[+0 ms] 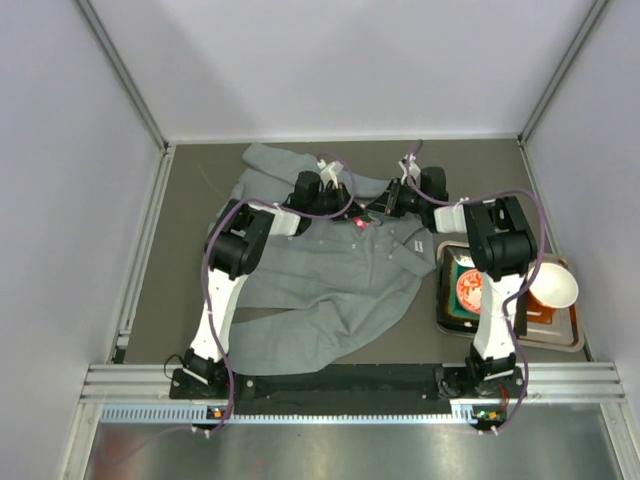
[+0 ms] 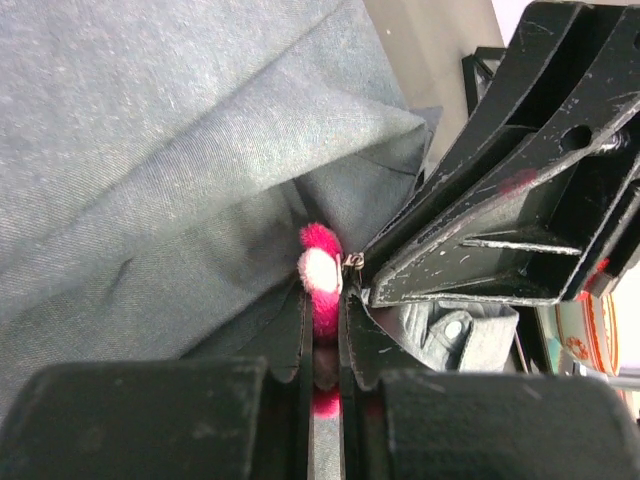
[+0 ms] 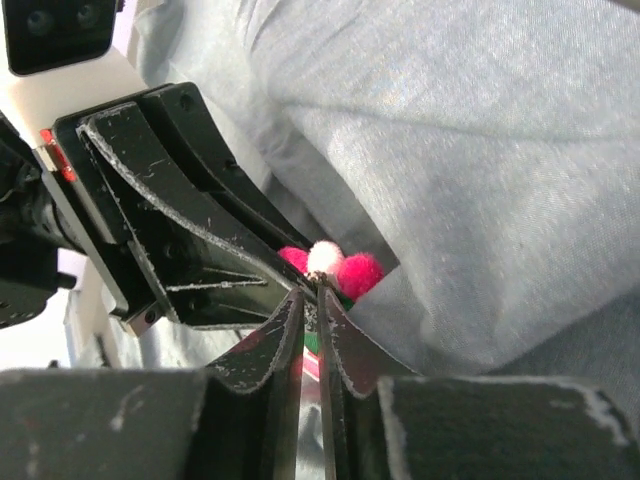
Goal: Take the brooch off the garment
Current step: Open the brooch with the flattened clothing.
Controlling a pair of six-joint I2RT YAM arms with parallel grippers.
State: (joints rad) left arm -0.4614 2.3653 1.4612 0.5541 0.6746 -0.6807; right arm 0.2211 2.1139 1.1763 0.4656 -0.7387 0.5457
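Observation:
The grey garment (image 1: 330,290) lies rumpled across the table. The pink brooch (image 1: 362,222) sits near its collar, between the two grippers. In the left wrist view my left gripper (image 2: 322,300) is shut on the brooch (image 2: 320,262), with pink fluff squeezed between its pads. The right gripper's black fingers (image 2: 480,230) come in from the right, their tips at a small metal clasp beside the flower. In the right wrist view my right gripper (image 3: 318,295) stands almost shut, its tips pinching at the base of the brooch (image 3: 358,272). The left gripper's fingers (image 3: 170,230) reach in from the left. Grey fabric (image 3: 480,150) bunches behind the flower.
A dark tray (image 1: 575,335) at the right holds a white bowl (image 1: 552,288) and a round orange-and-white item (image 1: 468,290). White walls close in the table on three sides. A shirt button (image 2: 452,328) shows under the right gripper's fingers.

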